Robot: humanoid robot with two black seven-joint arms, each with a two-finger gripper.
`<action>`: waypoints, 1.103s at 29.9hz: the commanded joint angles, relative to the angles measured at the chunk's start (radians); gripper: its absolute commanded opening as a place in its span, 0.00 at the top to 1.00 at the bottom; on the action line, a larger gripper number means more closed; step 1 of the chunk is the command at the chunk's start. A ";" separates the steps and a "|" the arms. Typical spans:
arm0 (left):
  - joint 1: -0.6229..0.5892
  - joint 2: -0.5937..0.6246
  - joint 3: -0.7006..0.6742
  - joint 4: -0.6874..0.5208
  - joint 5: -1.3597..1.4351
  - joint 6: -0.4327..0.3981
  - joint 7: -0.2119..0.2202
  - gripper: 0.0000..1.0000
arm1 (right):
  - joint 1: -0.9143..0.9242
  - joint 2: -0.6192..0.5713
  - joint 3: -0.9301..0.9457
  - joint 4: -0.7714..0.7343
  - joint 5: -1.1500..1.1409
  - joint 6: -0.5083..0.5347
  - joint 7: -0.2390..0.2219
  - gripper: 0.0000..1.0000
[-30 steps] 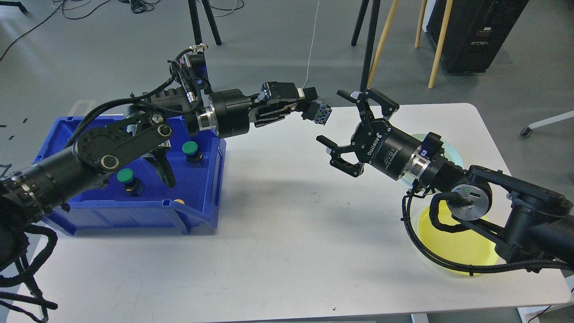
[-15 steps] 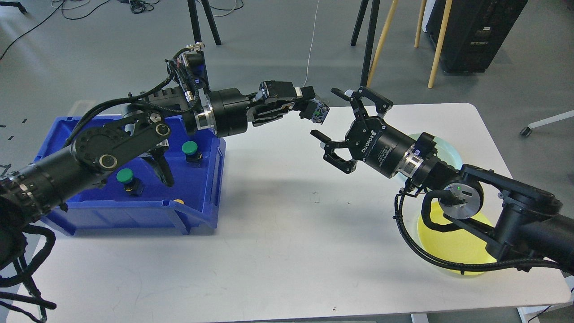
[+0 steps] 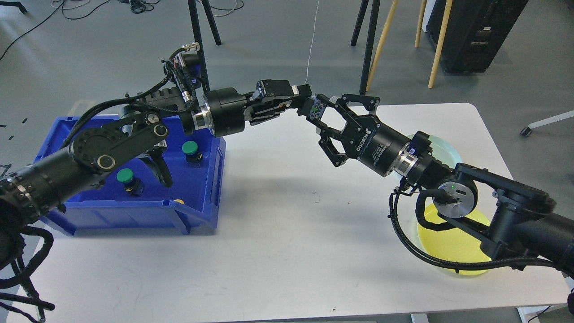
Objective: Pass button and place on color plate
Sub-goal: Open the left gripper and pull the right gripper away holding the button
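1. Our left gripper (image 3: 309,104) is clamped on the button (image 3: 318,111), held in the air above the white table (image 3: 287,233).
2. Our right gripper (image 3: 326,117) is nearly closed at the button — contact seems likely, though we cannot tell.
3. The yellow plate (image 3: 453,244) lies under our right arm — well apart from the button.

The button (image 3: 318,110) shows only as a small dark block between the left gripper (image 3: 309,102) and the right gripper (image 3: 326,120), its cap colour too small and too covered to tell. The pale green plate (image 3: 450,152) and the yellow plate (image 3: 453,249) are each partly hidden behind the right arm. In the blue bin (image 3: 134,211), a yellow thing (image 3: 179,201) peeks just above the front wall, the rest hidden.
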 commanded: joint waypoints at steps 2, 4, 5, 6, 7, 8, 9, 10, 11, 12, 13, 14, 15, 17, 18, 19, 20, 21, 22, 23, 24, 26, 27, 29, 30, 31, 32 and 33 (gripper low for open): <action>0.004 0.001 0.003 0.000 0.001 0.000 0.001 0.97 | 0.001 0.000 0.011 0.002 0.002 -0.002 0.000 0.90; 0.010 0.001 0.001 0.000 0.001 0.000 0.001 0.96 | 0.001 0.000 0.013 0.003 0.002 -0.002 0.000 0.91; 0.010 0.001 0.001 0.000 0.001 0.000 0.001 0.96 | 0.001 0.000 0.013 0.003 0.002 -0.002 0.000 0.91; 0.010 0.001 0.001 0.000 0.001 0.000 0.001 0.96 | 0.000 0.000 0.013 0.005 0.002 -0.002 0.000 0.91; 0.009 0.001 0.001 0.000 0.001 0.000 0.001 0.96 | 0.000 0.000 0.011 0.005 0.002 -0.002 0.000 0.91; 0.010 0.001 0.001 0.000 0.001 0.000 0.001 0.96 | -0.002 -0.001 0.011 0.006 0.002 -0.002 0.000 0.92; 0.009 0.001 0.000 0.000 0.001 0.000 0.001 0.96 | -0.003 -0.001 0.011 0.006 0.000 -0.002 0.000 0.93; 0.010 0.001 -0.002 0.000 0.000 0.000 0.001 0.96 | -0.003 -0.001 0.011 0.006 0.000 -0.002 0.000 0.94; 0.010 0.001 -0.007 0.000 0.000 0.000 0.001 0.95 | -0.005 -0.001 0.011 0.006 0.000 -0.004 0.000 0.94; 0.010 0.001 -0.016 0.000 0.000 0.000 0.001 0.93 | -0.005 -0.001 0.011 0.006 0.000 -0.004 0.002 0.96; 0.010 0.001 -0.023 0.000 0.000 0.000 0.001 0.90 | -0.005 -0.001 0.010 0.006 -0.001 -0.005 0.002 0.98; 0.012 0.001 -0.030 0.000 0.000 0.000 0.001 0.87 | -0.005 -0.001 0.010 0.006 -0.004 -0.007 0.002 0.99; 0.012 0.001 -0.033 0.000 0.000 0.000 0.001 0.78 | -0.005 -0.001 0.010 0.006 -0.006 -0.007 0.002 0.99; 0.012 0.000 -0.043 0.000 -0.005 0.000 0.001 0.48 | -0.005 -0.003 0.010 0.008 -0.004 -0.007 0.002 0.99; 0.013 0.000 -0.051 0.000 -0.014 0.000 0.001 0.32 | -0.006 -0.003 0.010 0.011 -0.004 -0.007 0.002 0.99; 0.020 0.001 -0.060 0.000 -0.037 0.000 0.001 0.26 | -0.006 -0.003 0.011 0.011 -0.003 -0.007 0.002 0.99; 0.026 0.001 -0.066 0.000 -0.057 0.000 0.001 0.24 | -0.006 -0.003 0.011 0.008 -0.003 -0.007 0.002 0.99; 0.030 0.003 -0.070 0.000 -0.074 0.000 0.001 0.20 | -0.008 -0.003 0.011 0.011 -0.003 -0.007 0.002 0.99; 0.033 0.004 -0.070 0.000 -0.086 0.000 0.001 0.16 | -0.008 -0.003 0.013 0.008 -0.003 -0.007 0.002 0.99; 0.033 0.009 -0.070 0.000 -0.086 0.000 0.001 0.16 | -0.010 -0.004 0.013 0.008 -0.003 -0.008 0.002 0.99; 0.035 0.013 -0.068 0.000 -0.086 0.000 0.001 0.15 | -0.011 -0.003 0.013 0.008 -0.001 -0.008 0.002 0.99; 0.040 0.017 -0.070 -0.001 -0.086 0.000 0.001 0.13 | -0.013 -0.004 0.016 0.008 -0.001 -0.008 0.002 0.99; 0.041 0.017 -0.070 -0.001 -0.086 0.000 0.001 0.13 | -0.014 -0.007 0.016 0.008 -0.001 -0.008 0.003 0.99; 0.041 0.018 -0.071 -0.001 -0.088 0.000 0.001 0.13 | -0.020 -0.015 0.023 0.011 0.002 -0.008 0.006 0.99; 0.041 0.018 -0.071 -0.001 -0.089 0.000 0.001 0.13 | -0.029 -0.018 0.032 0.014 0.003 -0.008 0.008 0.99; 0.041 0.023 -0.071 -0.001 -0.089 0.000 0.001 0.12 | -0.048 -0.029 0.052 0.028 0.003 -0.010 0.008 1.00; 0.041 0.032 -0.071 -0.001 -0.089 0.000 0.001 0.12 | -0.074 -0.046 0.075 0.049 0.003 -0.010 0.009 1.00; 0.041 0.047 -0.071 -0.001 -0.089 0.000 0.001 0.12 | -0.116 -0.081 0.110 0.080 0.005 -0.013 0.009 1.00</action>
